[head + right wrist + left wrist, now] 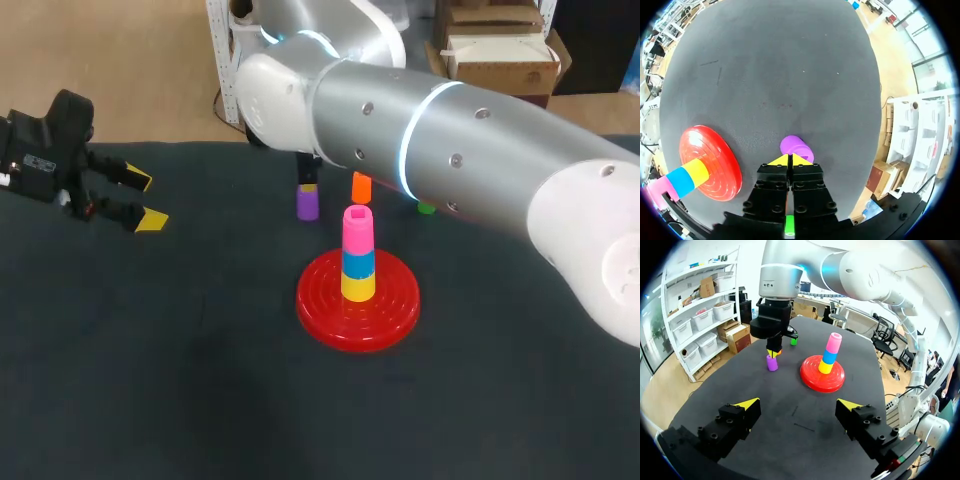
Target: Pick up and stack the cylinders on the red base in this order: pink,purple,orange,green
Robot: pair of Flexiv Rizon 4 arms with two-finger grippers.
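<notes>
The red base [358,312] stands mid-table with a yellow, a blue and a pink cylinder [358,228] stacked on its peg. A purple cylinder [307,205] stands upright behind it to the left, with the orange cylinder [361,186] and green cylinder [427,208] further right. My right gripper [308,187] hangs just over the purple cylinder [796,146]. Its yellow tips [790,160] are pressed together with nothing between them. My left gripper [797,405] is open and empty at the table's far left [140,203].
The right arm's thick silver links cross above the back right of the table and hide part of it. The red base [822,376] lies ahead of the left gripper across bare dark cloth.
</notes>
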